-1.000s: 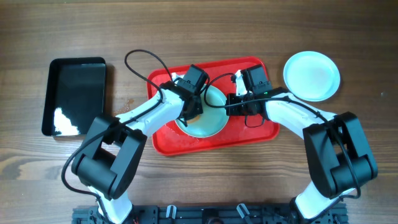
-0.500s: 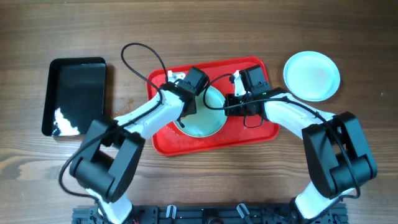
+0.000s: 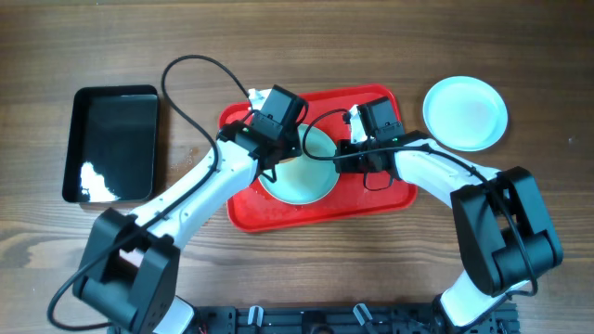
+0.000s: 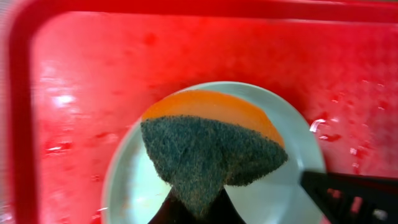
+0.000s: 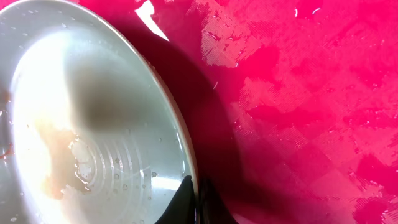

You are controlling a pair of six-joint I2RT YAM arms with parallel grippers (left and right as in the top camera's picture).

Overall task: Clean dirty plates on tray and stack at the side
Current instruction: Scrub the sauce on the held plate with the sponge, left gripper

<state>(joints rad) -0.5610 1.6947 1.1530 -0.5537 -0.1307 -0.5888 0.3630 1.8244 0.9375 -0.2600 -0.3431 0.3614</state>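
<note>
A pale mint plate (image 3: 302, 176) lies on the red tray (image 3: 320, 209); it also shows in the left wrist view (image 4: 137, 180) and, wet with a faint orange smear, in the right wrist view (image 5: 93, 124). My left gripper (image 3: 269, 148) is shut on a green-and-orange sponge (image 4: 211, 149) held over the plate's far side. My right gripper (image 3: 345, 153) is shut on the plate's right rim (image 5: 194, 186). A clean plate (image 3: 465, 112) sits on the table right of the tray.
A glossy black tray (image 3: 113, 142) lies at the left on the wooden table. The left arm's black cable (image 3: 190, 88) loops above the red tray. Water droplets dot the tray floor (image 5: 298, 93).
My left gripper with the sponge has risen, staying over the plate's upper-left part. The right gripper and plate have stayed put.
</note>
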